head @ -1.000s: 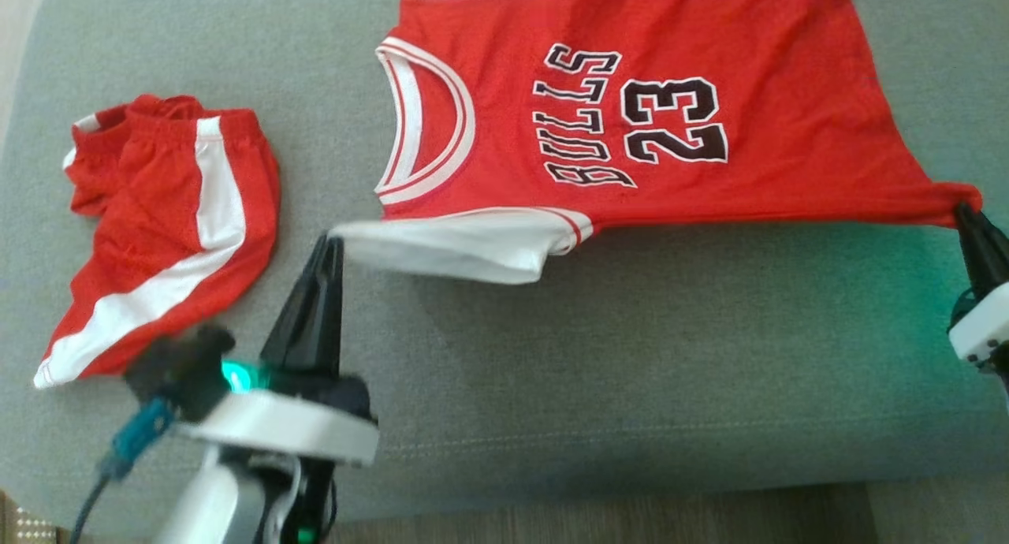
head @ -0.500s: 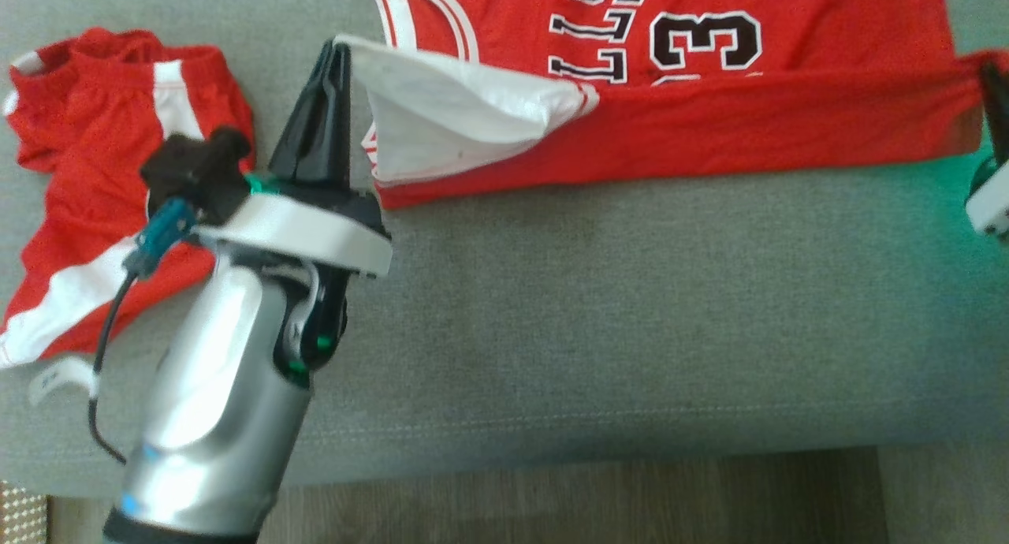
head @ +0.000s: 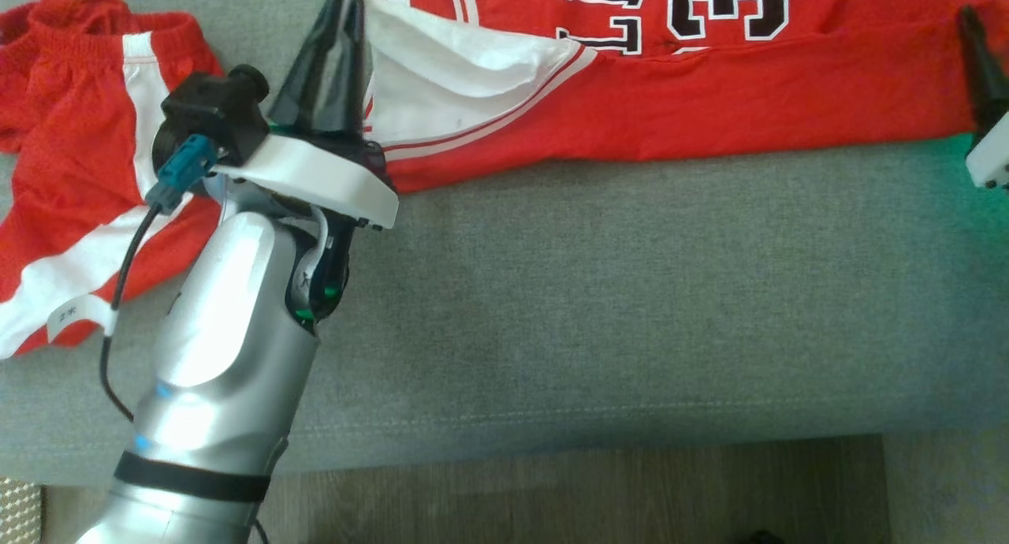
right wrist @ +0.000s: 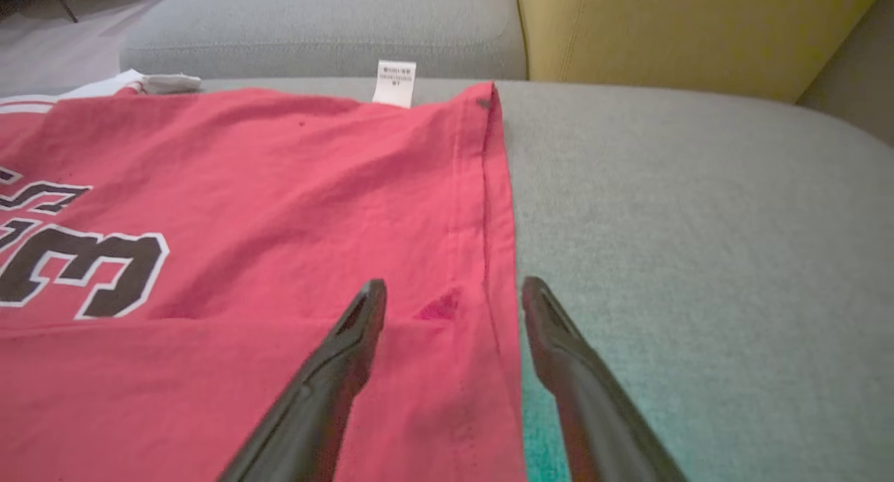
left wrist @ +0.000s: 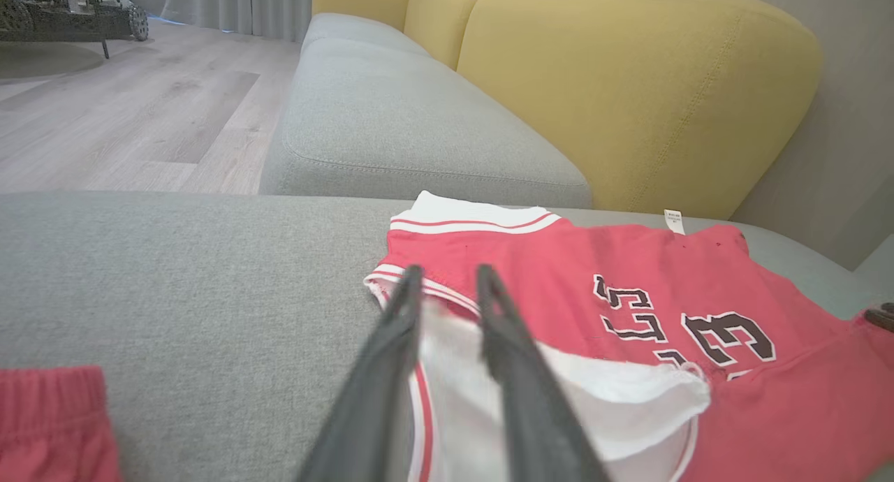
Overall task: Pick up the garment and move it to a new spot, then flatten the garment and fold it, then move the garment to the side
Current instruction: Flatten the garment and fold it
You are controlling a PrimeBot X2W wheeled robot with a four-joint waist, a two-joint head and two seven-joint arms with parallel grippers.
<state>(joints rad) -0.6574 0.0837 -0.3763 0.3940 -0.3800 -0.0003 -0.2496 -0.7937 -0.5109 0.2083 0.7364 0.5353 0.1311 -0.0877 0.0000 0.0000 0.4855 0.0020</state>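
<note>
The left forearm (head: 213,370) is being shown silver, ringed by a black band (head: 193,481). A white collar (head: 315,177) is being topped by two dark tapered fingers (head: 315,79); a black camera (head: 213,114) is being fed through a teal plug (head: 177,173) (black cable (head: 120,288) trailing). Matching fingers are being carried by the right gripper (right wrist: 454,288).

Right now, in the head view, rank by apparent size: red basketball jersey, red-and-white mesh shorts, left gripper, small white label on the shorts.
1. Red basketball jersey, though cropped at the top.
2. Red-and-white mesh shorts, also cropped.
3. Left gripper, likely nearer the camera.
4. Small white label.
</note>
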